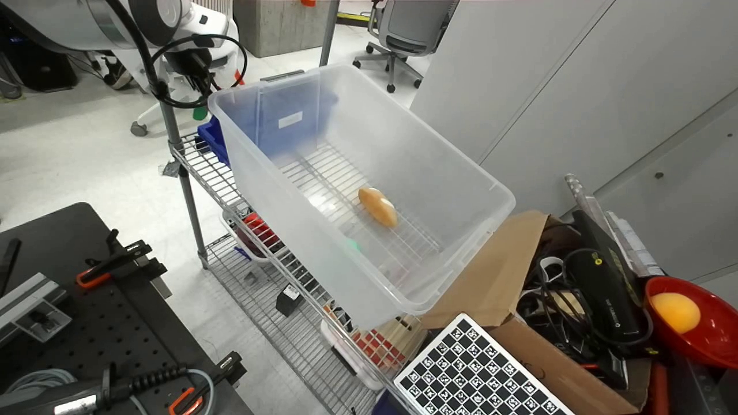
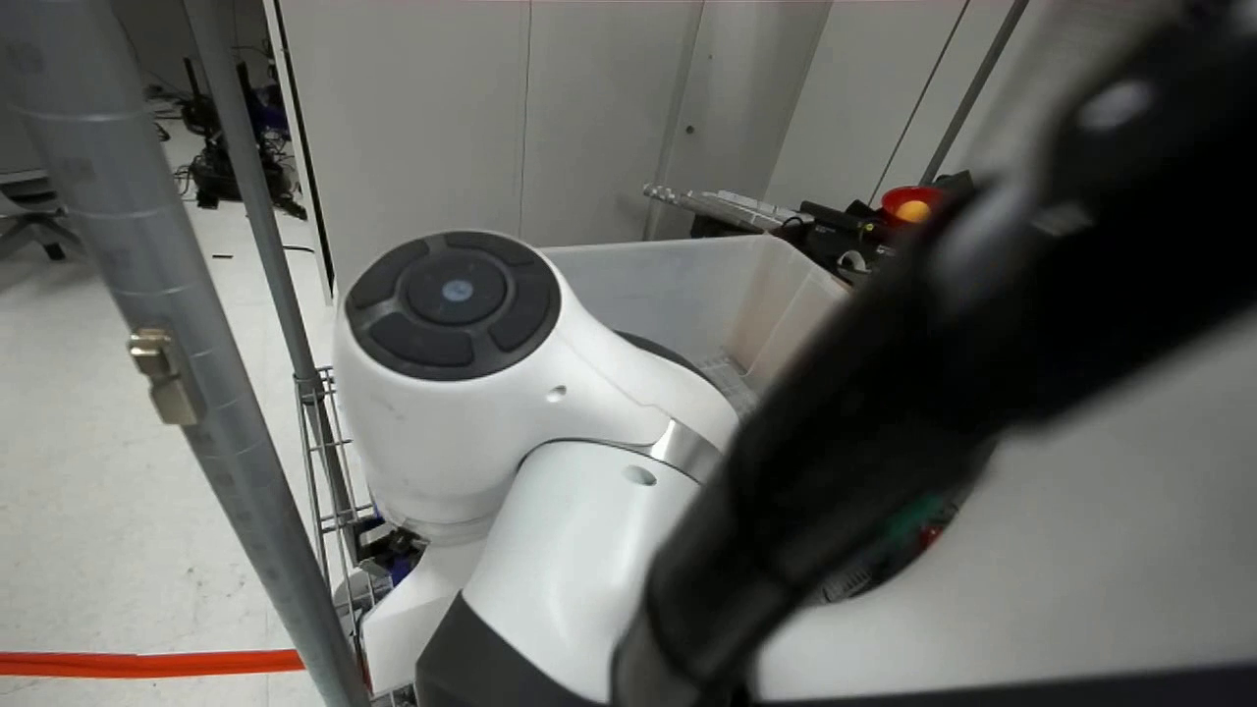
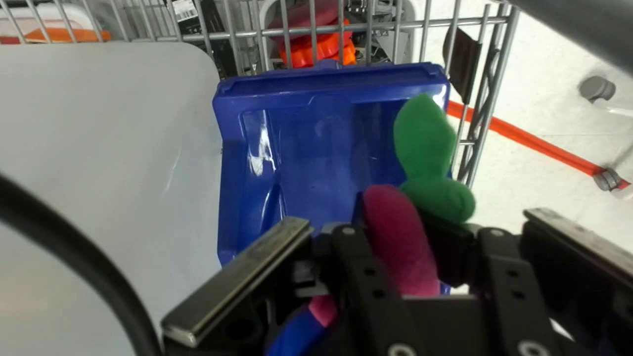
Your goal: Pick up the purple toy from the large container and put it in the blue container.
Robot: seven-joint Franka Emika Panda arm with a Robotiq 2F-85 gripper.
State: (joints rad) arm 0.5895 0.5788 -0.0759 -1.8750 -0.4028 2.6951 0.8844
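While the gripper point(image 3: 403, 240) is narrowed onto the purple toy point(image 3: 394, 220) right of centre in the wrist view, the toy's magenta body and lobed green top show partly against the blue container point(image 3: 321, 158).

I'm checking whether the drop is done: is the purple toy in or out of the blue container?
Out: the wrist view shows the purple toy pinched in the gripper, over the blue container rather than lying inside.

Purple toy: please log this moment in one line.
gripper: holding purple toy; wrist view: toy over blue container; release: not yet; large container: orange toy inside
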